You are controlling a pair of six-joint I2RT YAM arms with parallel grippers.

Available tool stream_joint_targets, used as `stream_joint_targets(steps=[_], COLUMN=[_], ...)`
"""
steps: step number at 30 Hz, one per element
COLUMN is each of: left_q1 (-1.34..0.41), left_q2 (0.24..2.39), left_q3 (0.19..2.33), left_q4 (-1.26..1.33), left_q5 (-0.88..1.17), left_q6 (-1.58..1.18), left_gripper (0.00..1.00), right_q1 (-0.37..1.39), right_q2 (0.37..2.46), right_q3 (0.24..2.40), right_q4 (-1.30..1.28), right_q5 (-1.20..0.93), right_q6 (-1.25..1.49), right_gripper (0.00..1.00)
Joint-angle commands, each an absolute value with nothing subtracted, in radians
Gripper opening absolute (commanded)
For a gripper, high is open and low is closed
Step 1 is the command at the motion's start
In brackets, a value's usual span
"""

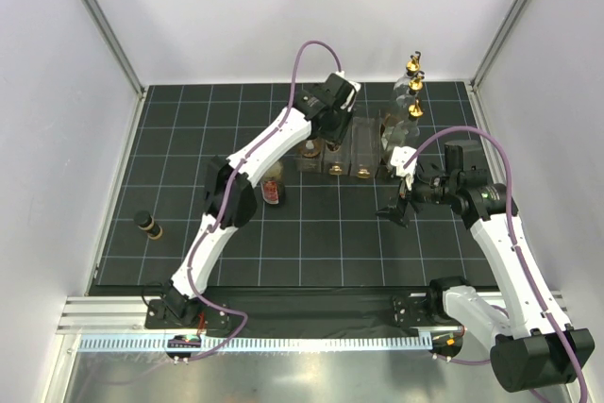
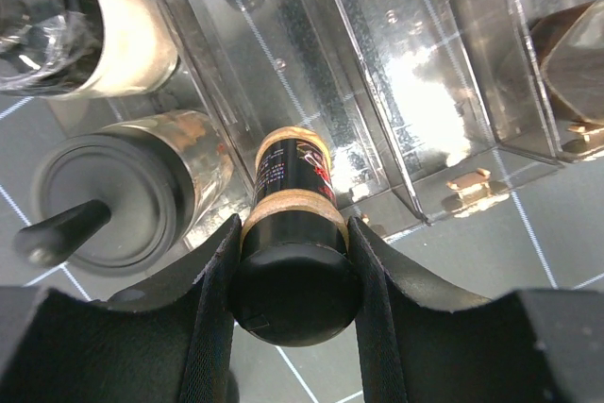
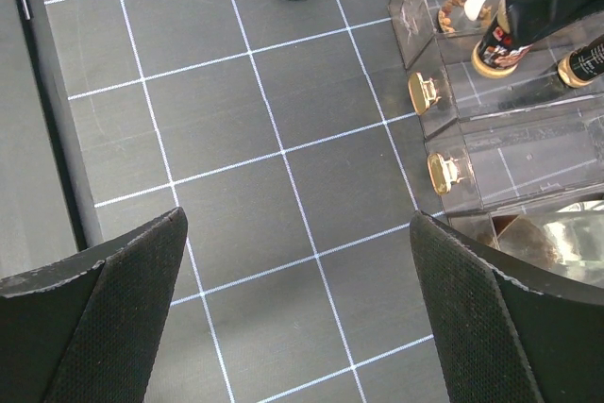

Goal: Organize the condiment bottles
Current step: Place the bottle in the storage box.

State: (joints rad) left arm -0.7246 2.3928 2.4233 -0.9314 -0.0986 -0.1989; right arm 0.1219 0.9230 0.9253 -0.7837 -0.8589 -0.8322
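Observation:
My left gripper (image 1: 317, 135) is shut on the black cap of a short brown bottle (image 2: 291, 186), upright at the clear rack's (image 1: 351, 143) left end; I cannot tell if it rests inside. A second black-capped bottle (image 2: 113, 200) stands just left of it, and a clear bottle (image 2: 75, 16) behind that. The held bottle also shows in the right wrist view (image 3: 498, 44). A red-labelled bottle (image 1: 273, 188) stands on the mat in front of the rack. Another short bottle (image 1: 148, 225) is far left. Tall clear gold-spouted bottles (image 1: 413, 92) stand at the back right. My right gripper (image 1: 396, 207) is open and empty over the mat.
The rack has gold handles (image 3: 422, 92) on its front and a brown bottle (image 2: 576, 54) in a right compartment. The black gridded mat (image 1: 311, 243) covers the table. White walls close in the back and both sides.

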Motion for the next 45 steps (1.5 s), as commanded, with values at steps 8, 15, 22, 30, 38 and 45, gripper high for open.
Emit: stream_joint_targets(steps=[8, 15, 22, 30, 38, 45], left_q1=[-0.732, -0.730, -0.732, -0.736, -0.738, -0.738], left_q2=[2.430, 2.448, 2.462, 2.457, 2.433, 2.361], left_q3=[2.464, 2.459, 2.448, 2.442, 2.430, 2.434], left_q4=[-0.888, -0.884, -0.882, -0.879, -0.870, -0.845], left_q5=[-0.081, -0.071, -0.063, -0.071, -0.071, -0.080], left_q6=[-0.192, -0.201, -0.204, -0.204, -0.201, -0.204], left_gripper=[0.11, 0.21, 0.36, 0.49, 0.56, 0.56], right_q1=[0.118, 0.117, 0.118, 0.117, 0.115, 0.112], right_q2=[0.928, 0.930, 0.930, 0.928, 0.923, 0.917], right_q3=[0.934, 0.936, 0.934, 0.934, 0.934, 0.936], right_q4=[-0.773, -0.773, -0.773, -0.772, -0.772, -0.772], right_q5=[-0.884, -0.879, -0.876, -0.876, -0.876, -0.879], right_q6=[-0.847, -0.848, -0.850, -0.850, -0.850, -0.851], right_gripper=[1.00, 1.00, 1.00, 1.00, 1.00, 1.00])
